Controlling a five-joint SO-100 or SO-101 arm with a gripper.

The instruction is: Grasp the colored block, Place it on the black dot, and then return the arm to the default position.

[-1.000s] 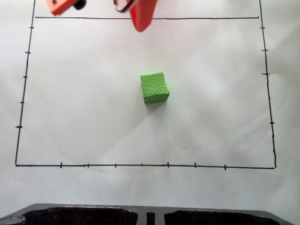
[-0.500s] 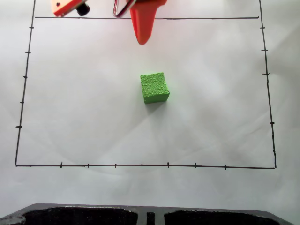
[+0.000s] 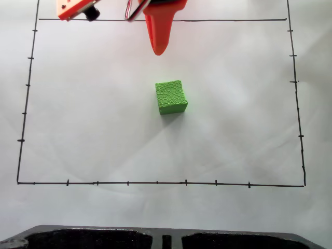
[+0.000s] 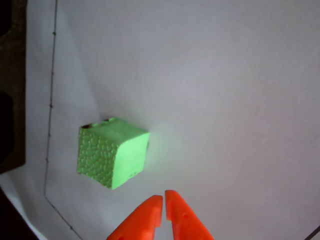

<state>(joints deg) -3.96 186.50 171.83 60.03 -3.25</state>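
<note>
The colored block [image 3: 170, 97] is a bright green cube with a crackled surface, resting near the middle of the white sheet in the fixed view. The orange arm's gripper [image 3: 160, 51] points down from the top edge, above the block and well apart from it. In the wrist view the block [image 4: 112, 152] lies left of and beyond the gripper [image 4: 163, 196]. Its two orange fingertips [image 4: 151, 204] are a narrow gap apart, with nothing between them. The black dot is hidden; a thin dark sliver shows at the block's far edge.
Black ruled lines with tick marks [image 3: 155, 182] frame the white sheet. A black moulded tray [image 3: 88, 237] lies along the bottom edge of the fixed view. Another orange arm part with a black knob [image 3: 78, 8] sits at the top left.
The gripper tip has come down a little in the fixed view, toward the block. The block has not moved.
</note>
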